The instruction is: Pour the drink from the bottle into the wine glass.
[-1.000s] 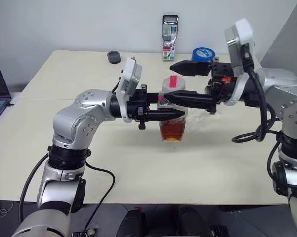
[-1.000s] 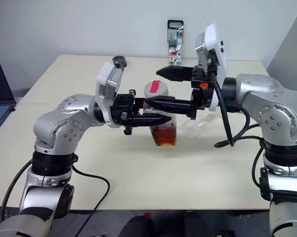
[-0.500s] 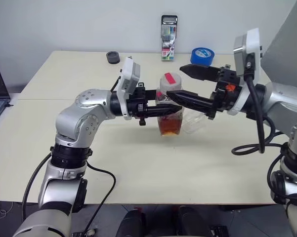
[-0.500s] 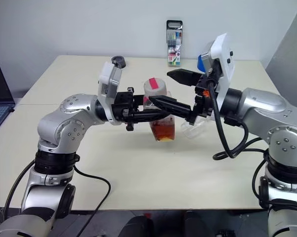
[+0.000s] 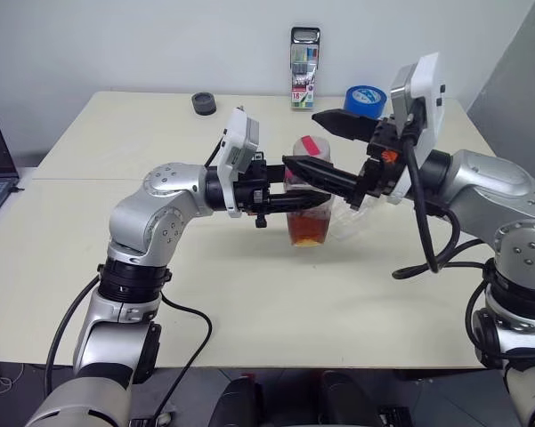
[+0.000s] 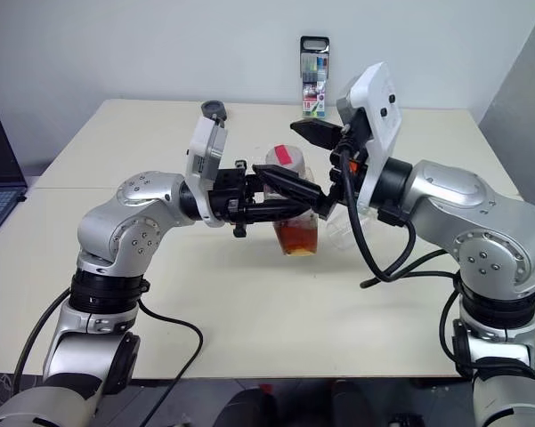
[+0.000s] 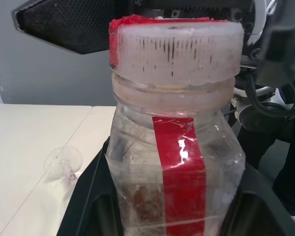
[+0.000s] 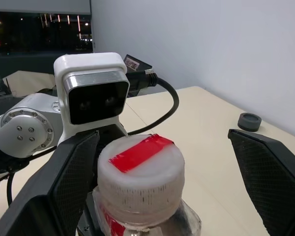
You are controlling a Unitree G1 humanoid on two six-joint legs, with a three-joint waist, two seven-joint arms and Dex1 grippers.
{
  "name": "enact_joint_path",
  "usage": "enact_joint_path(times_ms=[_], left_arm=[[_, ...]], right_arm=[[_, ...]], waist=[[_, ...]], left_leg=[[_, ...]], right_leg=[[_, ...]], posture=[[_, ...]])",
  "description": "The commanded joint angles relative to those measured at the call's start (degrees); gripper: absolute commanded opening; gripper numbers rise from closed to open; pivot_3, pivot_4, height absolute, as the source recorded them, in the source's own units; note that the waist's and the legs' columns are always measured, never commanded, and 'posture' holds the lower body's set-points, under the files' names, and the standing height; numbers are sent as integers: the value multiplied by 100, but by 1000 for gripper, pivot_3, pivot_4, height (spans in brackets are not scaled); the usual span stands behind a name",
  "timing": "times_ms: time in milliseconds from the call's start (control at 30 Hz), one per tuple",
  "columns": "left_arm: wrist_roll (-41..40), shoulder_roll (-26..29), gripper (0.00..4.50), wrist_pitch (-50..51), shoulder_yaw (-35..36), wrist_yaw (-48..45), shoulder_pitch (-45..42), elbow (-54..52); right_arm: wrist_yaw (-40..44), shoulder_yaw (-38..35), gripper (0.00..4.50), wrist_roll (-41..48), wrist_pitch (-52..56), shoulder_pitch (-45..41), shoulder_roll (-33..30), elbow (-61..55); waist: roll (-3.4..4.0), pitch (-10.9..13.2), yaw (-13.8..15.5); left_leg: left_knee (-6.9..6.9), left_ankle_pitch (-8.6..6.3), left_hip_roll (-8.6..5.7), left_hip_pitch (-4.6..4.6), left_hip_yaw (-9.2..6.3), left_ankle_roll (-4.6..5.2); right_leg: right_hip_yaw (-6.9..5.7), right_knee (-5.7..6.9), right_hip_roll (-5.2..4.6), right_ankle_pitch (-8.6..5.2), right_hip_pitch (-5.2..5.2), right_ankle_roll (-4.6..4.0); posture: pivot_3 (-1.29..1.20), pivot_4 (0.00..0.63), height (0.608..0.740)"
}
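Swinging in since a second ago, the right gripper now brackets the bottle's ridged cap with jaws spread, while the left gripper clamps its light, squashy body, best gripped low, beside the toppled, fragile wine glass.

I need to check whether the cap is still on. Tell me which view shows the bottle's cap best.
The right wrist view: the cap sits close and unobstructed, top and ribbed side visible, still on the bottle. The left wrist view shows its side, also close. In both eye views it is small, between the grippers.
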Motion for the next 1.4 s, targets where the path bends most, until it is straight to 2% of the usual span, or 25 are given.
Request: enact_joint_path(times_ms=[33, 333, 633, 1033, 1400], left_arm=[[-27, 35, 1779, -112, 110, -42, -163, -109], [48, 20, 1779, -203, 90, -148, -242, 81], [72, -18, 1779, -246, 71, -186, -262, 141], [46, 43, 1779, -171, 98, -166, -186, -38], [59, 50, 1779, -226, 88, -159, -158, -18]], right_arm=[[22, -326, 4483, 134, -60, 54, -102, -70], [-46, -581, 4483, 571, 98, 164, -396, -201], [-232, -571, 4483, 1302, 214, 103, -376, -270], [-121, -147, 4483, 480, -264, 21, -87, 99], [-96, -459, 4483, 764, -71, 271, -376, -106]], waist=[[0, 0, 0], [0, 0, -1], [0, 0, -2], [0, 0, -2], [0, 0, 0]], left_leg=[[0, 0, 0, 0, 0, 0], [0, 0, 0, 0, 0, 1], [0, -1, 0, 0, 0, 1], [0, 0, 0, 0, 0, 1], [0, 0, 0, 0, 0, 1]], right_leg=[[0, 0, 0, 0, 0, 0], [1, 0, 0, 0, 0, 0], [1, 0, 0, 0, 0, 0], [1, 0, 0, 0, 0, 0], [1, 0, 0, 0, 0, 0]], posture=[[0, 150, 740], [0, 150, 740], [0, 150, 740], [0, 150, 740], [0, 150, 740]])
